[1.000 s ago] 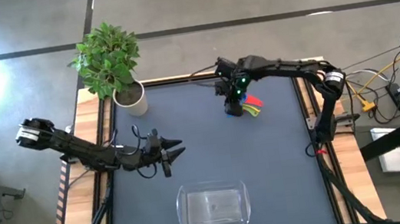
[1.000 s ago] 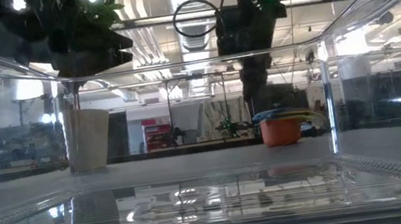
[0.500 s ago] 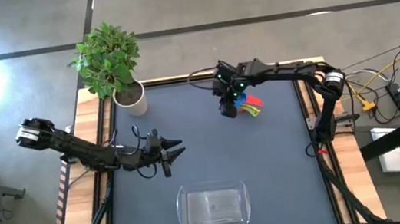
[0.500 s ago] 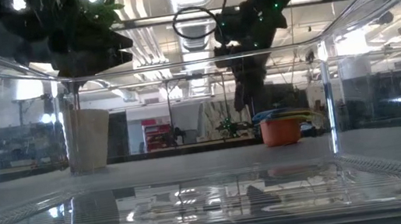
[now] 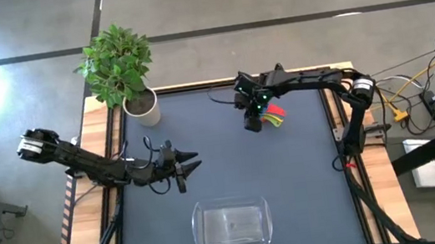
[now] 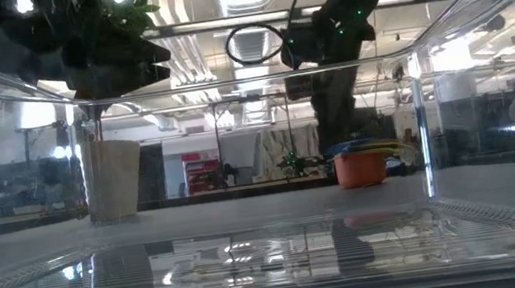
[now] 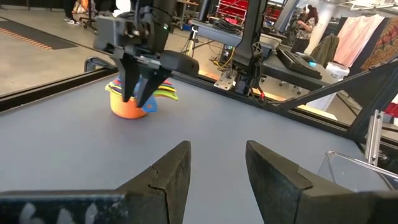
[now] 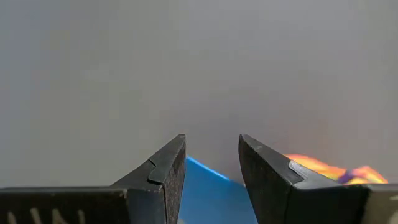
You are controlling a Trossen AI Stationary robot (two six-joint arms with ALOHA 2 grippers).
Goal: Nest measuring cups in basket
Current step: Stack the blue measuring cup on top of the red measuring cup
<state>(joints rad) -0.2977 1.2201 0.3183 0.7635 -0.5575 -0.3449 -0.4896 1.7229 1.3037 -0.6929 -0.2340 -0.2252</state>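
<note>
Plastic cups, already nested in one small stack w/ handles fanned, far side of table, well apart from basket at near edge. Orange bowl outermost; blue handle poking between right gripper fingers in wrist view. Right gripper down at stack's left side, fingers parted a narrow gap, nothing clamped yet as far as visible. Left gripper idle mid-table, fingers apart, empty.

Handling, judged: light, stiff, smooth – prob. slippery, stack may slide or tip if nudged. Best hold likely pinching the flat handles together, or across the rim of the outer bowl. Thin handles could splay; needs square, centred close. Basket clear, rigid, roomy enough for easy drop.
</note>
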